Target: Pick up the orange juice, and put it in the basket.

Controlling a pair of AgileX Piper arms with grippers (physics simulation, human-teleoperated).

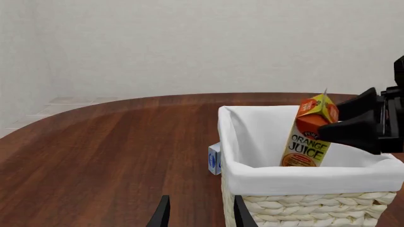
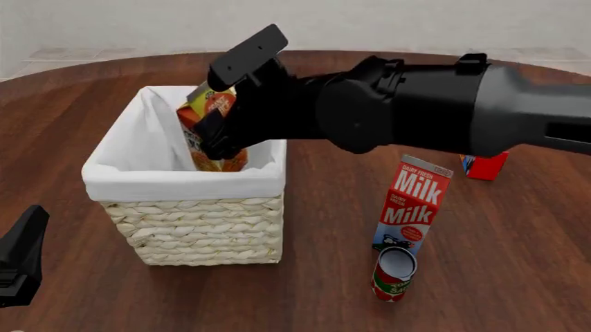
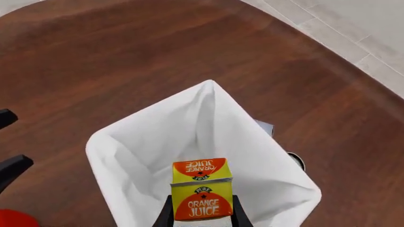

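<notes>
Dark wood counter [image 2: 83, 97], pale wall behind. We see the right end effector [image 2: 221, 131] pinching the orange juice [image 2: 207, 114] near its top, the carton tilted, lower part inside the basket [image 2: 198, 221]. Left end effector [image 1: 198, 213] hangs spread beside the basket, holding nothing. Milk carton [image 2: 411, 204] stands right of the basket.

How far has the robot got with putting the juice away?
The pick-up looks done: the right gripper is shut on the orange juice. The carton is now partly down inside the basket, its top above the rim. Left to do: let go and pull the arm away. The left gripper is open.
</notes>
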